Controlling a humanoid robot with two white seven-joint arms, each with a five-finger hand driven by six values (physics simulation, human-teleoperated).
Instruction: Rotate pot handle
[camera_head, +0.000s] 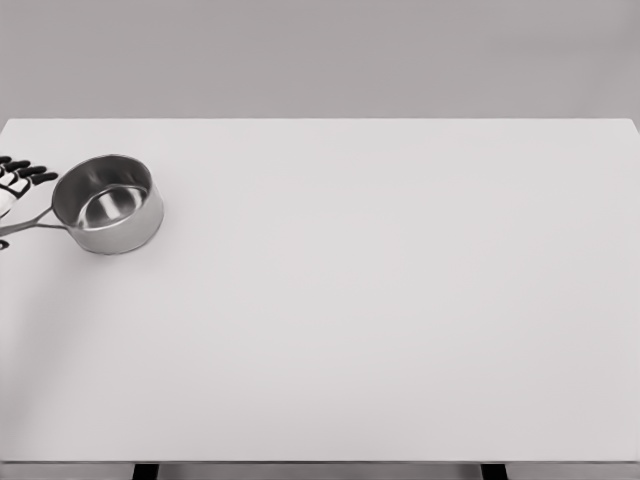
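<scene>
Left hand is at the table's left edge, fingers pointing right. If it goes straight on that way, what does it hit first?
Probably the pot: the left hand points its fingers at the rim, just above the handle. Depth is unclear.

- Only a small bit of the left hand (14, 182) showed.
- It was white.
- Its fingertips (42, 177) were black and round, like little caps.
- The fingers looked thin.

Flat, bright, diffuse render, near-monochrome. Tabletop (400, 300) almost washed out, low contrast against grey backdrop. Pot (108, 203) casts faint soft shadow; mild highlights inside its steel bowl. Sharp throughout, no visible edge distortion or blur.
</scene>
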